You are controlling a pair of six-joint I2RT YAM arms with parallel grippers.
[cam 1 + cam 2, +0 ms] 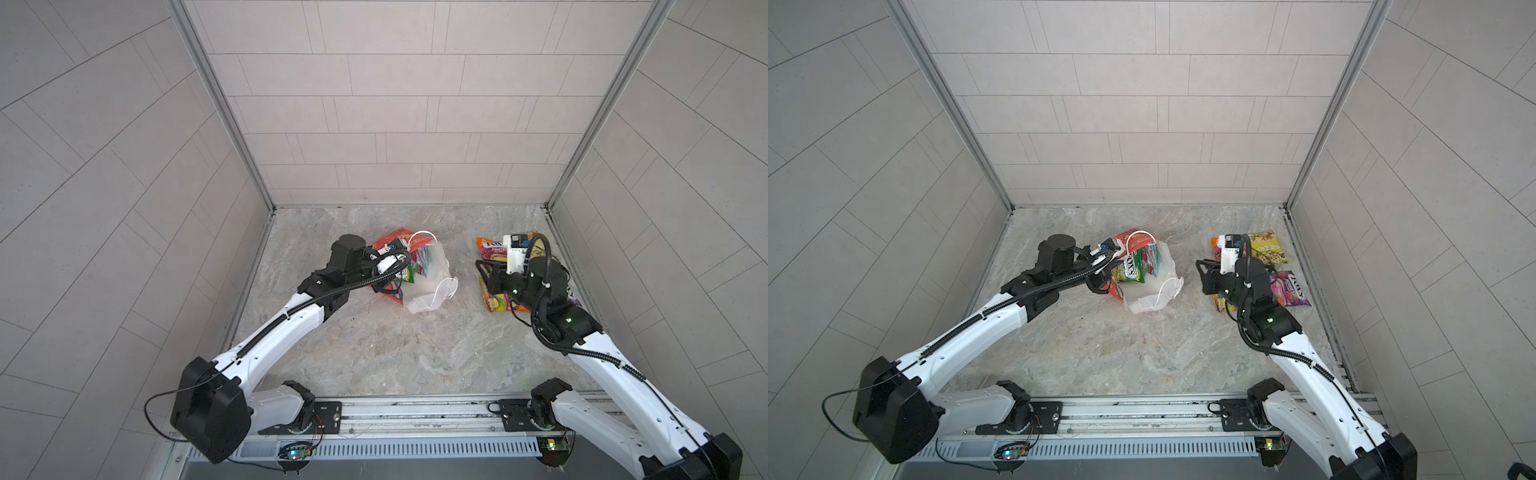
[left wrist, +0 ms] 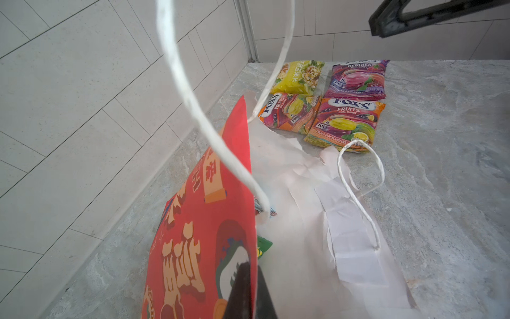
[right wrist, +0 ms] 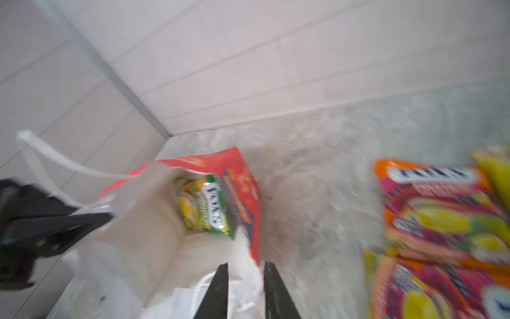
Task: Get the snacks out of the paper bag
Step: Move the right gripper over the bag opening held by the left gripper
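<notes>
The paper bag [image 1: 432,272] [image 1: 1154,286] is red outside and white inside; it stands upright, its mouth open upward and its near wall torn and flattened. My left gripper [image 2: 252,273] [image 1: 395,261] is shut on the bag's red wall [image 2: 204,221]. A green snack [image 3: 204,207] [image 1: 1129,268] and a light blue one [image 1: 1152,259] sit inside. My right gripper [image 3: 245,266] [image 1: 478,266] [image 1: 1200,266] hovers between the bag and the laid-out snacks, jaws a little apart with nothing in them.
Right of the bag, several snacks lie flat in a block: yellow [image 2: 296,76], purple [image 2: 356,80] and two orange-pink ones [image 2: 289,111] [image 2: 345,121]. A white cord handle [image 2: 358,176] lies on the bag's white wall. Tiled walls close in the back and sides.
</notes>
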